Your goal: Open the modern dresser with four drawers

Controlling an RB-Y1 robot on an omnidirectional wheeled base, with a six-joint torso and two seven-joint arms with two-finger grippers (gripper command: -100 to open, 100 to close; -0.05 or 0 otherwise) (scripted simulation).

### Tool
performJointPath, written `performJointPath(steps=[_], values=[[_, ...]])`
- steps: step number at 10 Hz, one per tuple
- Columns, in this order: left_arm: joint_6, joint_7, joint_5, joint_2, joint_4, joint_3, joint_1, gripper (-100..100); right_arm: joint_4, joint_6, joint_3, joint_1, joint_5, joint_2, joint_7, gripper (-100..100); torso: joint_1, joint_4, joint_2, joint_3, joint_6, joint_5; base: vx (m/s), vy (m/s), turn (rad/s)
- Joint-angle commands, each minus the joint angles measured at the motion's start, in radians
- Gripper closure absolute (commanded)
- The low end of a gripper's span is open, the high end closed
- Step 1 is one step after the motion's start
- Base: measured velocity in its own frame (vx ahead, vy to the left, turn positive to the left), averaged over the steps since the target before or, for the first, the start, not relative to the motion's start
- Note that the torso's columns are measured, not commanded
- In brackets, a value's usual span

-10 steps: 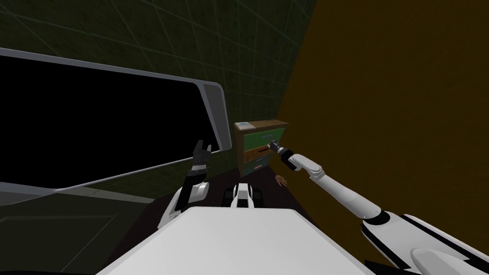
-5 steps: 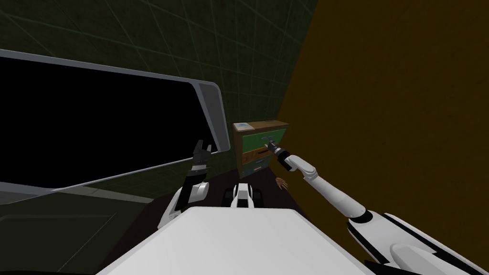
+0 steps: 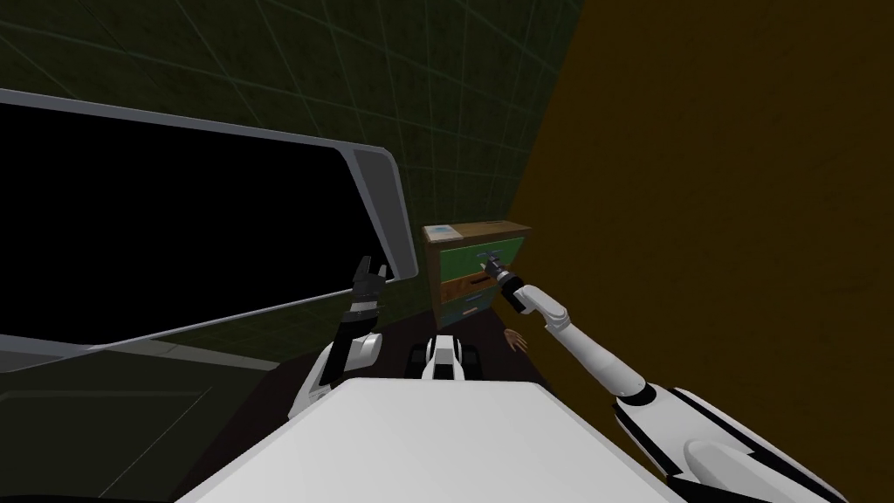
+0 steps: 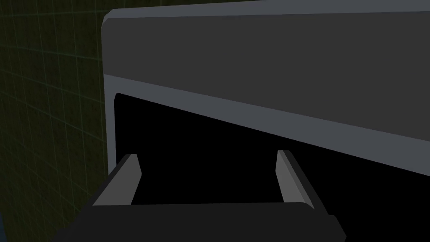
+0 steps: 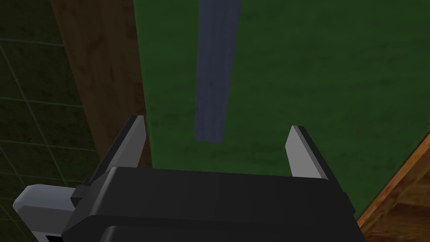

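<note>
Reading the dresser (image 3: 454, 262) first: it stands in the corner where the green tiled wall (image 3: 393, 79) meets the brown wall (image 3: 742, 218), a wooden case with coloured drawer fronts stacked in it. The top drawer (image 5: 315, 75) is green and carries a slim grey-blue bar handle (image 5: 214, 71).

Judged handling: rigid box on a straight slide, probably some drag, nothing fragile. The bar looks stiff, thin and smooth. Best hold is across it, near its middle, so thin blades don't slide off.

Right gripper (image 5: 216, 130) is at that drawer, arm stretched forward. Its fingers are spread apart, gripping nothing. One end of the bar lies just ahead, in line with the gap between them. Contact: cannot tell.

Left gripper (image 3: 370, 272) is raised, well apart from the dresser, beside a grey frame (image 3: 397, 218) round a black area (image 3: 175, 236). Its fingers are likewise spread and empty.
</note>
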Motion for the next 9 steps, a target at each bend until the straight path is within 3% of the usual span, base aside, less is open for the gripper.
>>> performJointPath(steps=[1, 2, 8, 9], values=[[0.0, 0.0, 0.0, 0.0, 0.0, 0.0, 0.0, 0, 0.05, -0.009, -0.05, -0.05, -0.049, 0.052, -0.049, -100, 0.001, 0.0, 0.001, 0.0, 0.0, 0.0, -0.044, -0.09, 0.161], [0.0, 0.0, 0.0, 0.0, 0.0, 0.0, 0.0, 0, 0.091, -0.009, -0.054, -0.067, -0.067, 0.087, -0.07, -100, -0.004, 0.001, 0.002, 0.001, -0.001, -0.001, -0.063, -0.115, 0.128], [0.0, 0.0, 0.0, 0.0, 0.0, 0.0, 0.0, 0, 0.091, -0.009, -0.054, -0.067, -0.247, 0.087, -0.243, -100, 0.0, 0.0, -0.002, -0.001, 0.0, 0.0, -0.008, -0.014, -0.005], [0.0, 0.0, 0.0, 0.0, 0.0, 0.0, 0.0, 0, 0.091, -0.009, -0.054, -0.067, -0.247, 0.087, -0.272, -100, -0.002, 0.0, -0.001, -0.001, 0.0, 0.0, 0.0, 0.0, 0.0]])
